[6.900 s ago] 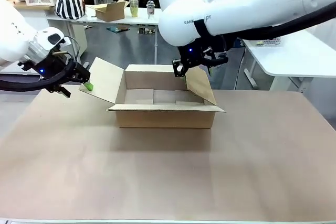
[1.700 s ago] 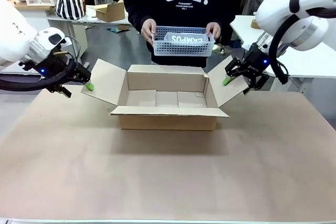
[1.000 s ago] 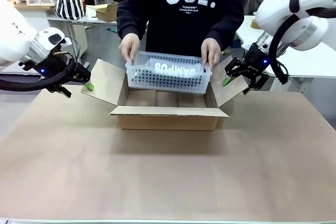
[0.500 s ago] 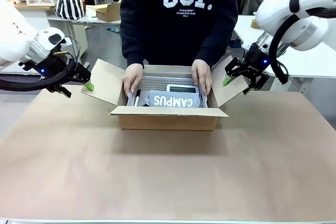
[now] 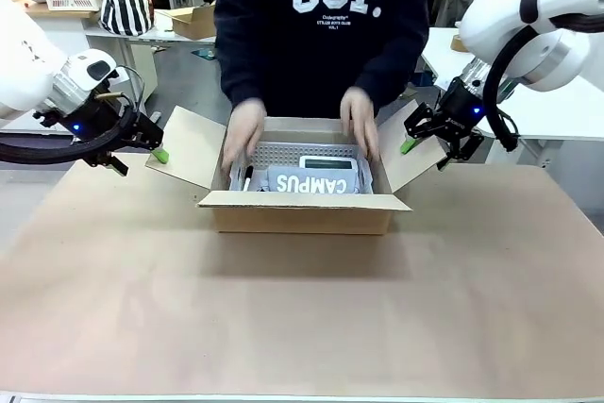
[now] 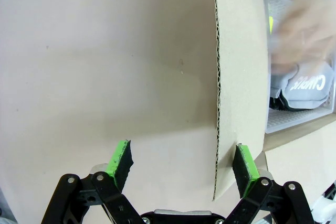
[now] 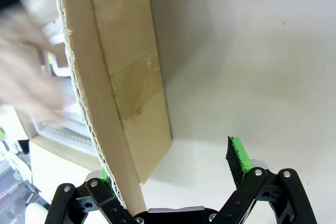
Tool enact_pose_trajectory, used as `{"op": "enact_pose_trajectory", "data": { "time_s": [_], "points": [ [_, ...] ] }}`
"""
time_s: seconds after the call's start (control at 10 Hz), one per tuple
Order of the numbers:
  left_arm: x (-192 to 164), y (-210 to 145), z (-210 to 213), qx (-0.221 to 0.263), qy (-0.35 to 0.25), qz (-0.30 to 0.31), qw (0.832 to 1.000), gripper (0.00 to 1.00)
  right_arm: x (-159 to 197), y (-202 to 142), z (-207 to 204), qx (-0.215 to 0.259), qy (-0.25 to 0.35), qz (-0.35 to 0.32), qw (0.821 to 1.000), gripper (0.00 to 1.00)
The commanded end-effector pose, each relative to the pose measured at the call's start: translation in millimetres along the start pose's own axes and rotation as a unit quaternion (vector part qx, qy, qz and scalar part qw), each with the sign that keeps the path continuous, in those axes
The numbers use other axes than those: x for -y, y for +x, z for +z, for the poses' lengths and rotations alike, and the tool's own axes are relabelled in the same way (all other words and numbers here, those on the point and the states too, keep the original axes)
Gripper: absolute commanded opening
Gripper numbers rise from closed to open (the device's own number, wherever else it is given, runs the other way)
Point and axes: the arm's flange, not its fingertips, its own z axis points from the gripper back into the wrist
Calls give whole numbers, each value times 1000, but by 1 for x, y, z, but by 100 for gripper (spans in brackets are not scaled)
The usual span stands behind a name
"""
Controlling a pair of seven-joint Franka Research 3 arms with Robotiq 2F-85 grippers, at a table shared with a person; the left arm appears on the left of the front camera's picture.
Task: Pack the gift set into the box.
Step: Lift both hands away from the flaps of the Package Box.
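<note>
Tabletop: gift set lengthwise in box; left hand, right hand open.

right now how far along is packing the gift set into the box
Done: the gift set already lies inside the box. In hand: the person's hands hover blurred just above it, while the left gripper and right gripper, both open, straddle the side flaps. Left: the four flaps are not yet closed.

gift set light grey pouch — "CAMPUS" | person's sweatshirt — "CGP."
</note>
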Motion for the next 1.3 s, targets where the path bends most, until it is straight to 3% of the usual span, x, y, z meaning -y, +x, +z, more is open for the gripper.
{"op": "enact_pose_trajectory", "data": {
  "time_s": [0.0,1.2],
  "points": [
    [1,1,4,-6,5,4,1000,100,-2,1,-4,-1,-9,-3,1000,100],
    [1,1,4,-6,5,4,1000,100,-2,1,-4,-1,-9,-3,1000,100]
  ]
}}
